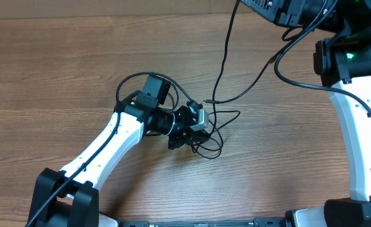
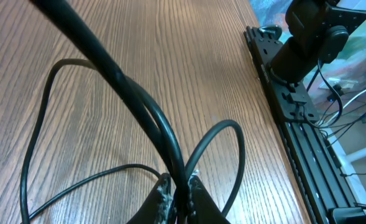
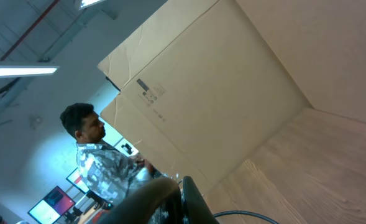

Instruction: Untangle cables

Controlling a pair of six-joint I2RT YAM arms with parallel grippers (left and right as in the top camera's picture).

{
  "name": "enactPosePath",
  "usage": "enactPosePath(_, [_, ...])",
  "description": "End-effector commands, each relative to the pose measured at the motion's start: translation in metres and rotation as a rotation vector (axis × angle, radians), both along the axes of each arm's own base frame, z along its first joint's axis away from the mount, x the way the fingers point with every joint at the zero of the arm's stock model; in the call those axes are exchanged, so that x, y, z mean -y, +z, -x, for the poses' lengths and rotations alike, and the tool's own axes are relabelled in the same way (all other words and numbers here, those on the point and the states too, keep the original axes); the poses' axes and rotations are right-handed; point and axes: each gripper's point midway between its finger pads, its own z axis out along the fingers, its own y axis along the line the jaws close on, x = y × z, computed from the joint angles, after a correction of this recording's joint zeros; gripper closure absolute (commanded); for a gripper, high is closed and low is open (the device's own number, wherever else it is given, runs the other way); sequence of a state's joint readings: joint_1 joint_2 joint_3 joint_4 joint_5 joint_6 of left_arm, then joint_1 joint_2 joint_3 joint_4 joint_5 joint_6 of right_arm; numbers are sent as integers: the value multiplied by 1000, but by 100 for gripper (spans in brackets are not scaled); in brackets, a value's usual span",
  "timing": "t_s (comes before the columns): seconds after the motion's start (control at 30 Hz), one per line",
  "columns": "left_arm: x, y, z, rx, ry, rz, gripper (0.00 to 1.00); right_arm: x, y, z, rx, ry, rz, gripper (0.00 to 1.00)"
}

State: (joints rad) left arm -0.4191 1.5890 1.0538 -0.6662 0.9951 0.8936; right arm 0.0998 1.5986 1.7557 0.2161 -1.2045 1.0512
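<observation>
Left gripper [image 2: 179, 190]: jaws pinching black cables [image 2: 117, 74] on wooden bench [image 2: 189, 50]. Right gripper [image 3: 176, 202]: jaws pressing together, hovering aloft.

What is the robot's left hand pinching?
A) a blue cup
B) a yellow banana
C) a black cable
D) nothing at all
C: the left wrist view shows the left hand shut on a black cable well above the wooden table.
</observation>
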Motion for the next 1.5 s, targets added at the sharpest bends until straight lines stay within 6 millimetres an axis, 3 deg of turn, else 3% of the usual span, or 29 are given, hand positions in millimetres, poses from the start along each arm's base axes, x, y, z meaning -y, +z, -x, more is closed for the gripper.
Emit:
enactPosePath(0.0, [2,3,0,-9,-8,18,94,2,10,4,25,-1,-3,96])
enactPosePath(0.27, [-1,1,10,-92,1,-4,96,5,-1,-7,19,-43,20,96])
enactPosePath(0.4, [-7,-4,22,-162,0,-43,96,25,-9,-30,7,-169,29,96])
enactPosePath(0.6, [-17,-8,36,-190,-32,-77,96,100,-45,-84,-149,-484,60,96])
enactPosePath(0.8, [-24,-8,29,-197,-1,-77,96,182,-65,-108,-222,-673,54,96])
enactPosePath(1.07, [-31,-8,21,-197,32,-73,96,267,-68,-105,-238,-847,35,96])
enactPosePath(1.2, [-31,-8,20,-189,33,-69,96,292,-73,-99,-232,-898,58,96])
enactPosePath(1.3, [-31,-8,20,-189,33,-69,96,305,-88,-98,-263,-945,99,96])
enactPosePath(1.47, [-30,-7,20,-192,34,-67,96,336,-134,-97,-396,-1121,225,96])
